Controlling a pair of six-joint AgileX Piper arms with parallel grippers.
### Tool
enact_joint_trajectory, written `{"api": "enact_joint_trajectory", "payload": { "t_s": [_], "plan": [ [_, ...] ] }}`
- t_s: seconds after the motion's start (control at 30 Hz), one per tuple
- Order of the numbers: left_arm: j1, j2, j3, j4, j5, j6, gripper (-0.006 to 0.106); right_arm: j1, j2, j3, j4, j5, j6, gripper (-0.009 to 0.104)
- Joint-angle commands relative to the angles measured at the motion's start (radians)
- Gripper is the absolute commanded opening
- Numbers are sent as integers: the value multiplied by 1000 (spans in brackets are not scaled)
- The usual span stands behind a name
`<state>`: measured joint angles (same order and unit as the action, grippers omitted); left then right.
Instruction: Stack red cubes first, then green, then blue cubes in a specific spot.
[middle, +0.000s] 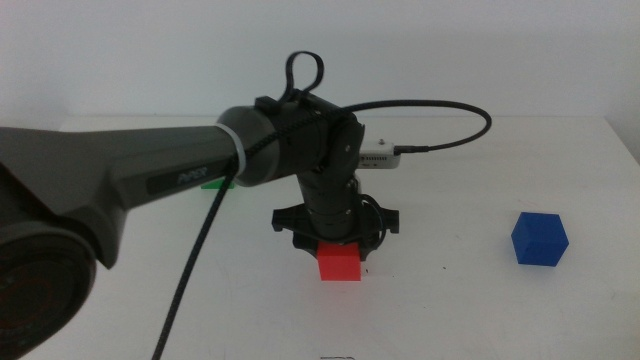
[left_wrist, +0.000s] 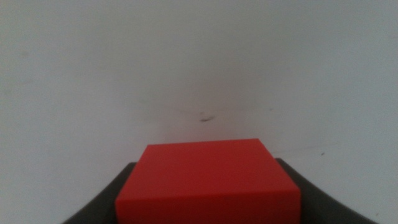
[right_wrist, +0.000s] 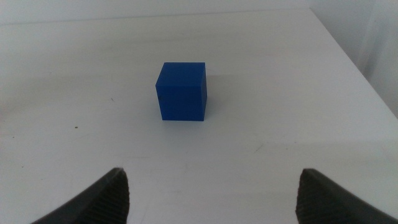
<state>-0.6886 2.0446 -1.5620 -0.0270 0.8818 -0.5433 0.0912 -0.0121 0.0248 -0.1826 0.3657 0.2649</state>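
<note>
The red cube sits at the table's middle front, between the jaws of my left gripper, which reaches down from the left arm. In the left wrist view the red cube fills the gap, and both dark jaws press against its sides. Whether the cube rests on the table or hangs just above it I cannot tell. The green cube shows only as a sliver behind the left arm. The blue cube stands at the right. My right gripper is open, with the blue cube a short way ahead of it.
A small white box with a black cable is mounted on the left arm's wrist, above the gripper. A cable hangs from the left arm down to the front edge. The table's right edge lies beyond the blue cube.
</note>
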Motion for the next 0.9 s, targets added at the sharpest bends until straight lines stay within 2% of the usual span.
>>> {"api": "enact_joint_trajectory", "payload": {
  "t_s": [0.0,0.47,0.87],
  "plan": [
    [-10,-52,-33,-11,-40,-15,-1,-7,-15,-8,-23,-46,-13,94],
    [-10,-5,-33,-11,-65,-48,-1,-7,-15,-8,-23,-46,-13,94],
    [-10,10,-33,-58,-82,-53,-1,-7,-15,-8,-23,-46,-13,94]
  ]
}}
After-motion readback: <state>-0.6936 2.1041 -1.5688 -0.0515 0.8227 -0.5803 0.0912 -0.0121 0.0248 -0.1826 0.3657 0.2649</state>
